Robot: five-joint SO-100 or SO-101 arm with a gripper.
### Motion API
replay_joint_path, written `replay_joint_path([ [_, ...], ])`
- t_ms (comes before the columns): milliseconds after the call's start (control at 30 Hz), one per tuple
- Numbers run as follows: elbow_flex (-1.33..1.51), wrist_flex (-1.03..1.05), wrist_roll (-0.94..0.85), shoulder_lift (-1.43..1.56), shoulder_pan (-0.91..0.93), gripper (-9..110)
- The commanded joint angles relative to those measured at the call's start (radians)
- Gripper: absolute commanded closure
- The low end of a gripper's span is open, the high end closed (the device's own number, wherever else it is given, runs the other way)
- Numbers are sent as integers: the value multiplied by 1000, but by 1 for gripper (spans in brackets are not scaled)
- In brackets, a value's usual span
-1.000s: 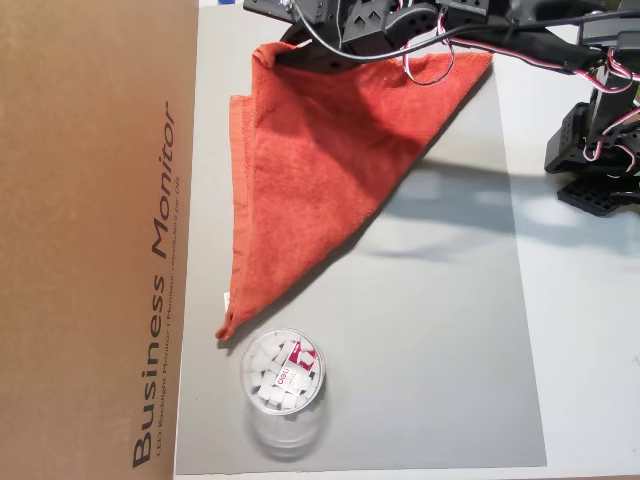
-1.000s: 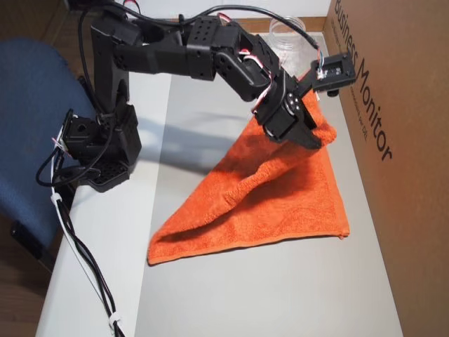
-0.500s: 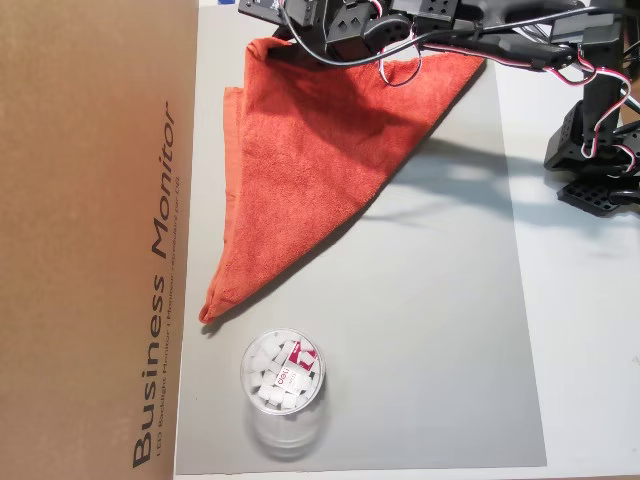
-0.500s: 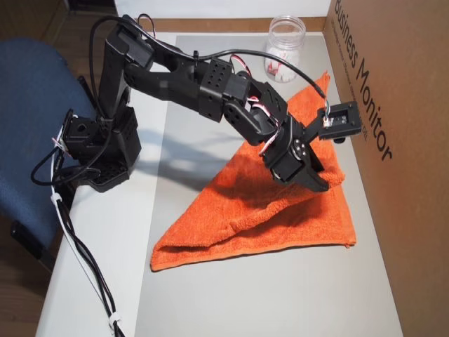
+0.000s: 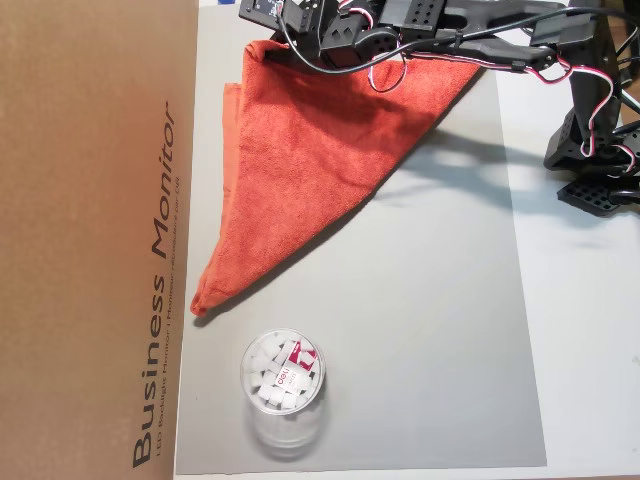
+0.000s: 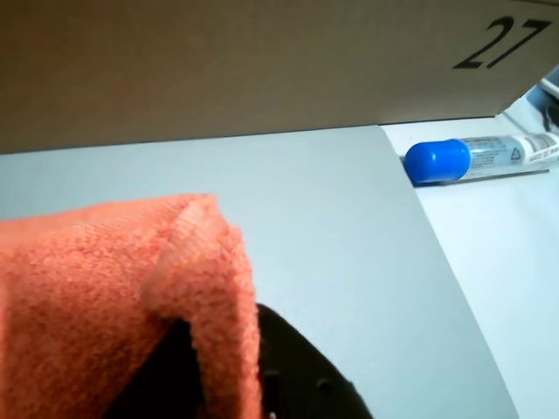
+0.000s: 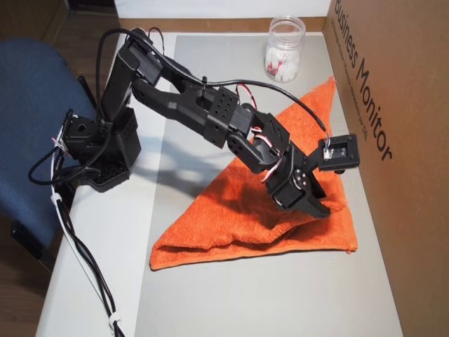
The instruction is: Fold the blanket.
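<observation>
The blanket (image 5: 310, 150) is an orange-red towel folded into a triangle on the grey mat (image 5: 430, 330). It also shows in the other overhead view (image 7: 231, 225). My gripper (image 7: 323, 205) is down at the blanket's corner beside the cardboard box, shut on a raised fold of cloth. In the wrist view the blanket (image 6: 87, 288) hangs pinched over my gripper (image 6: 231, 358), with a black finger (image 6: 301, 371) on its right. In an overhead view the gripper (image 5: 272, 20) is at the top edge, partly cut off.
A large cardboard box (image 5: 90, 240) runs along one side of the mat. A clear plastic cup (image 5: 283, 385) with white pieces stands on the mat beyond the blanket's far tip. A blue-capped tube (image 6: 472, 157) lies by the mat's corner. The arm's base (image 7: 98, 140) stands beside a blue chair (image 7: 28, 105).
</observation>
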Motion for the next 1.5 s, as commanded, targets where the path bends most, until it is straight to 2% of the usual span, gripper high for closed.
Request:
replay_joint_path([
  [0,-63,-25,-8,3,18,101],
  [300,-63,-202,2,-74,25,101],
  [733,-64,-310,6,-170,5,101],
  [1467,-232,-316,0,-353,-54,101],
])
